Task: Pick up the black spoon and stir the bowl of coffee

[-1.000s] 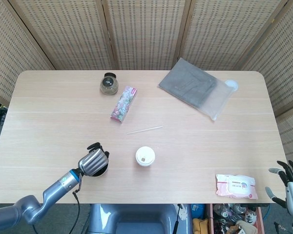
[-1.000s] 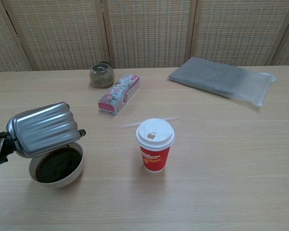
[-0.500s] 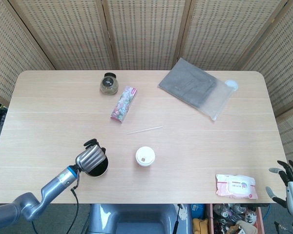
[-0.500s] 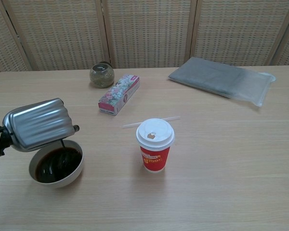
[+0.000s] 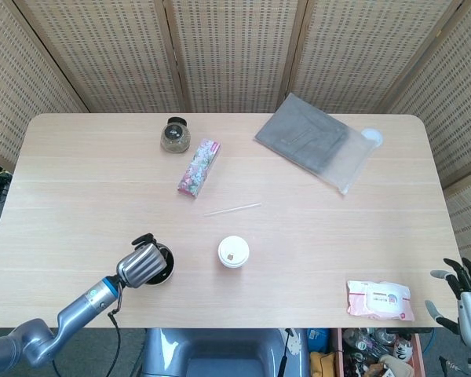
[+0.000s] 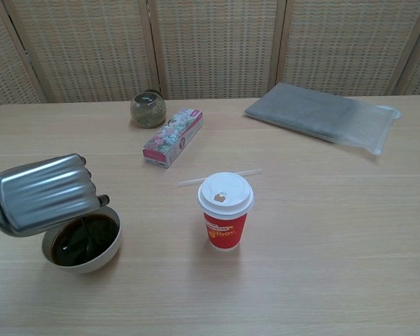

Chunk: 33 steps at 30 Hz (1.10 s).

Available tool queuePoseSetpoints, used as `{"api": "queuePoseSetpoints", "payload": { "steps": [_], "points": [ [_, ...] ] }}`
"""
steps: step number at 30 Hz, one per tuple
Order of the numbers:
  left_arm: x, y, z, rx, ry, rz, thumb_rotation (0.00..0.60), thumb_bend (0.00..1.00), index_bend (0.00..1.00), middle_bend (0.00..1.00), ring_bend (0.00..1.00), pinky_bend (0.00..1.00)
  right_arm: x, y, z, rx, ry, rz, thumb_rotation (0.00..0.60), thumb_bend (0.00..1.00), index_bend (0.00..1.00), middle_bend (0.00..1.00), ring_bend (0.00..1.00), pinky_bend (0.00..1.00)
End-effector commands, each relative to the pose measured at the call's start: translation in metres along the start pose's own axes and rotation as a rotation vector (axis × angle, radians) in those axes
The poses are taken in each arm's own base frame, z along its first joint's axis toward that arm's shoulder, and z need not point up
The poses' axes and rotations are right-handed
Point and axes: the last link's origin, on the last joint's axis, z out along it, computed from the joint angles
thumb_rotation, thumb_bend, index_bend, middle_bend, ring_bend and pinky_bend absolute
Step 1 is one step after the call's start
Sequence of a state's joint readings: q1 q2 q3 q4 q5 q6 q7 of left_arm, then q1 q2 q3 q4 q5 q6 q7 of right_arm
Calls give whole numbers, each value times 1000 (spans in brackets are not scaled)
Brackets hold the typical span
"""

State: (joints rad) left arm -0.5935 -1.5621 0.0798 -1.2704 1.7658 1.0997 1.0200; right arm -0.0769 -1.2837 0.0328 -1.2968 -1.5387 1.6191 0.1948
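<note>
A white bowl [image 6: 92, 264] of dark coffee stands near the table's front left. My left hand [image 6: 43, 194] hovers just above its left rim, fingers curled around the black spoon [image 6: 88, 225], whose thin stem dips into the coffee. From the head camera the left hand [image 5: 140, 265] covers most of the bowl [image 5: 169, 264]. My right hand [image 5: 461, 303] hangs off the table's front right corner, fingers spread and holding nothing.
A red paper cup [image 6: 225, 210] with a white lid stands right of the bowl. Behind it lies a thin straw [image 5: 232, 209]. Further back are a floral box [image 5: 198, 167], a small jar [image 5: 175, 134] and a grey pouch [image 5: 314, 141]. A wipes pack [image 5: 380, 299] lies front right.
My left hand has shifted left and toward the front edge over the bowl, carrying the spoon through the coffee. The right hand has stayed put.
</note>
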Motion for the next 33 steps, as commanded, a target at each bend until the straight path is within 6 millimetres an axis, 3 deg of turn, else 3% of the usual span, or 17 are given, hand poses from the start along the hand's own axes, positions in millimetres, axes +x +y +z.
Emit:
{"api": "queuePoseSetpoints", "payload": {
  "steps": [1,9,15,23,33],
  "points": [
    [2,2,4,4,3,-13,600,419,715,792,728,698,1,1,0,-2,3,-2,600,383,368,278,108,192],
    [3,3,20,12,1,-3,600,419,715,792,728,698,4,6,-4,-23,11,-4,600,383,368,278,107,192],
    [-10,-3,26,43,-46,-6,600,419,715,792,728,698,3,7,-4,-26,3,-8,600,383,368,278,108,192],
    [-18,-9,9,62,-74,-25,600,419,715,792,728,698,2,3,-2,-13,-1,-8,600,384,368,278,108,192],
    [-10,-1,-4,27,-54,-54,600,419,715,792,728,698,1,2,-1,-5,0,-3,600,383,368,278,107,192]
  ]
}}
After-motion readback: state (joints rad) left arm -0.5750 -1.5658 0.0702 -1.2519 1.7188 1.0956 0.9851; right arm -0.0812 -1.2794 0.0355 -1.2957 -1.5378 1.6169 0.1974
